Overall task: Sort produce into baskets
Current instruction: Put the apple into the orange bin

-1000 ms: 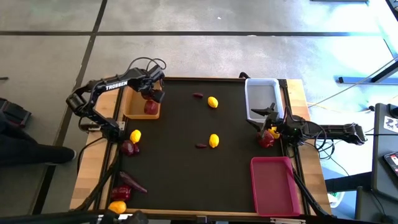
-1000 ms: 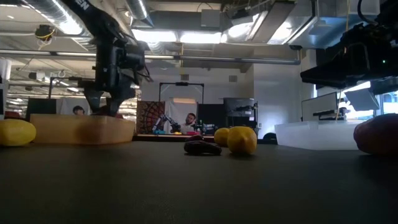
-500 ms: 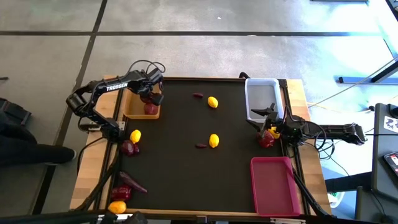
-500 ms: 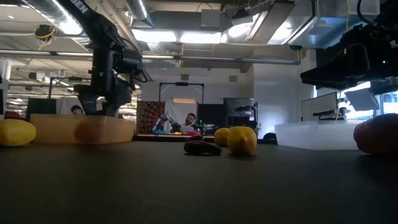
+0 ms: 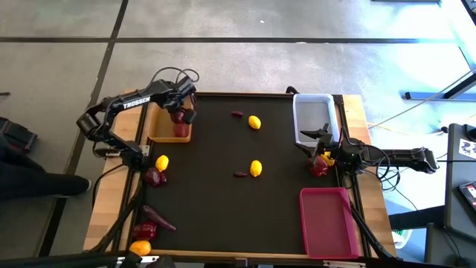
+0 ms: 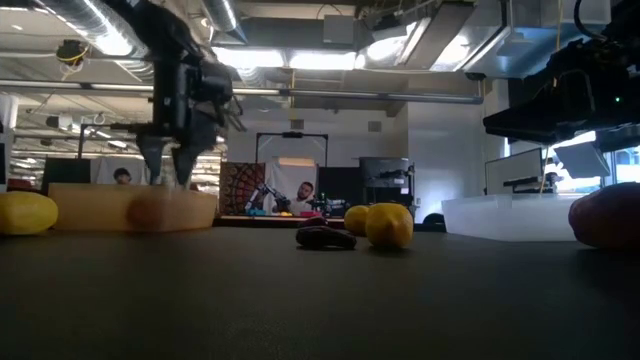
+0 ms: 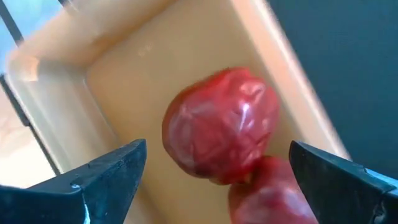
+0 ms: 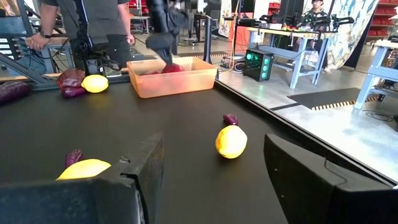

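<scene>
Left gripper (image 5: 181, 113): held above the tan basket (image 5: 158, 135) at the far left; fingers (image 7: 106, 174) are seen apart and empty in the left wrist view.
Basket content: two dark red fruits (image 7: 221, 134), shown touching only in the left wrist view.
Right gripper (image 5: 321, 141): held just beside the white basket (image 5: 312, 104), above a red fruit (image 5: 318, 168); fingers are apart in the right wrist view.
Table (image 5: 223, 216): two yellow fruits (image 5: 255, 168) lie in the middle; more produce lies near the left edge.

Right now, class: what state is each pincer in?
Left pincer: open, holding nothing, above the tan basket.
Right pincer: open, empty.
</scene>
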`<state>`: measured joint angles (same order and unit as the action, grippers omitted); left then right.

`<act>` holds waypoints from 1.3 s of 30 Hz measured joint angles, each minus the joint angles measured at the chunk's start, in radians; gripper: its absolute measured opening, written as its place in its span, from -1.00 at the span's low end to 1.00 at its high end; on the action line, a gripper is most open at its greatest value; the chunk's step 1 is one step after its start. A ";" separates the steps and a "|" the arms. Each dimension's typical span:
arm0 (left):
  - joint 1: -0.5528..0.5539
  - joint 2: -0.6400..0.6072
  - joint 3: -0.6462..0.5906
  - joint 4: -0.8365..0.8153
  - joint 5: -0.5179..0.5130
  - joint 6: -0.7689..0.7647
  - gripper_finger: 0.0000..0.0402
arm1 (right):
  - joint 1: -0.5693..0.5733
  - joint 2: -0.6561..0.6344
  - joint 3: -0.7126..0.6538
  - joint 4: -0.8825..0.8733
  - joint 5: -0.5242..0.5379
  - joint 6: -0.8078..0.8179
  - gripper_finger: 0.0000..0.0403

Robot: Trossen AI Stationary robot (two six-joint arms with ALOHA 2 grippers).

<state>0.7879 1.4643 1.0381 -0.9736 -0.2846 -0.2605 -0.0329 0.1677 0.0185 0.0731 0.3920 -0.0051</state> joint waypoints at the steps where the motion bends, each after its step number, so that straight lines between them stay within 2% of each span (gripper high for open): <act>1: -0.008 -0.013 0.012 -0.015 0.000 -0.003 0.94 | 0.000 0.000 0.000 0.000 0.000 0.000 0.19; 4: -0.040 -0.060 0.042 -0.036 0.030 -0.031 0.94 | 0.000 0.000 0.000 0.000 0.000 0.000 0.19; 10: -0.120 -0.149 0.058 -0.032 0.232 -0.078 0.94 | 0.000 0.000 0.000 0.000 0.000 0.000 0.19; 14: -0.194 -0.179 0.058 -0.036 0.314 -0.100 0.94 | 0.000 0.000 0.000 0.002 0.000 0.000 0.19; 25: -0.418 -0.194 0.058 -0.076 0.400 -0.347 0.94 | 0.000 0.000 0.000 0.004 0.000 0.000 0.19; 39: -0.782 -0.193 0.058 -0.313 0.378 -0.771 0.94 | 0.000 0.000 0.000 0.005 0.000 0.000 0.19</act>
<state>0.0058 1.2713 1.0958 -1.2870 0.0931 -1.0319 -0.0330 0.1677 0.0185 0.0776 0.3920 -0.0048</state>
